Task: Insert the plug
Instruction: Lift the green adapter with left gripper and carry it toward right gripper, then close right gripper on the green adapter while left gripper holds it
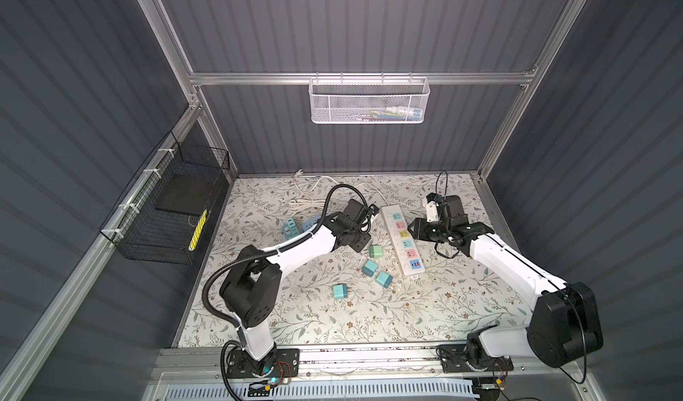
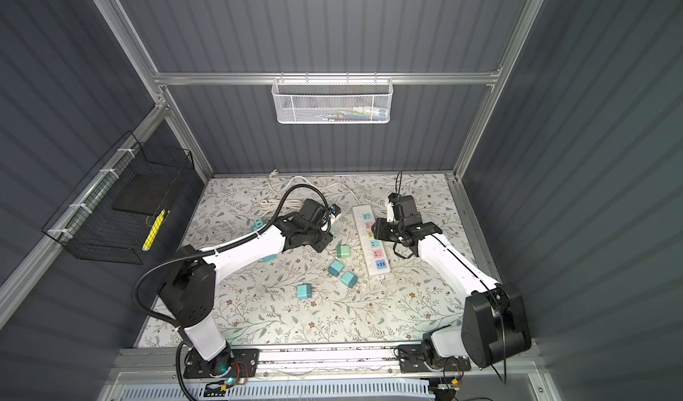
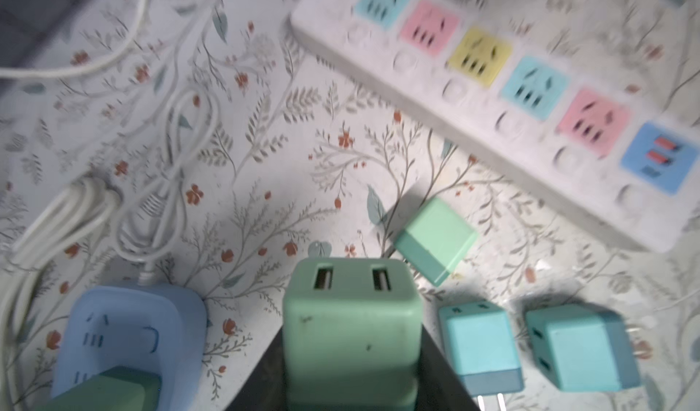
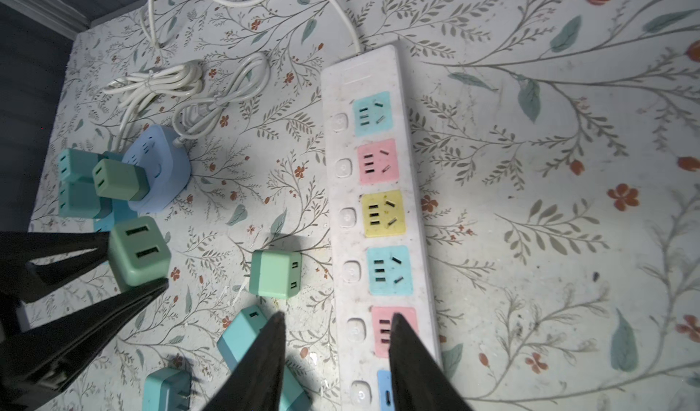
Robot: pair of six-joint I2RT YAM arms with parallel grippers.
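— Where is the plug sitting at this moment?

— The green plug [image 3: 352, 333] is sitting between the left jaws, which are pressing shut on two opposite sides of it. Its two USB slots are pointing away from the wrist. It is hanging on the button side of the power strip [image 1: 401, 238], apart from it and roughly level with the strip's middle sockets.

— And the right jaws?

— They are standing partly open and holding nothing. From the right wrist, one fingertip [image 4: 399, 337] is showing over the pink socket nearest the strip's USB end. The other is showing just off the strip's button edge (whether either is touching anything, I cannot tell).

— What else is lying by the strip?

— A mint plug [image 1: 376, 251] is lying on the desk [image 1: 443, 306] just beside the strip's button edge. A teal plug [image 1: 369, 268] and a second teal plug [image 1: 384, 279] are lying side by side near the strip's USB end. A third teal plug [image 1: 339, 292] is lying farther out on that same side.

— Anything beyond those?

— A blue socket hub [image 4: 159, 166] is resting well apart from the strip, again on the button side, with a darker green plug [image 4: 119, 180] sticking out of it. A white cable [image 4: 170, 79] is lying coiled between the hub and the strip's cord end.
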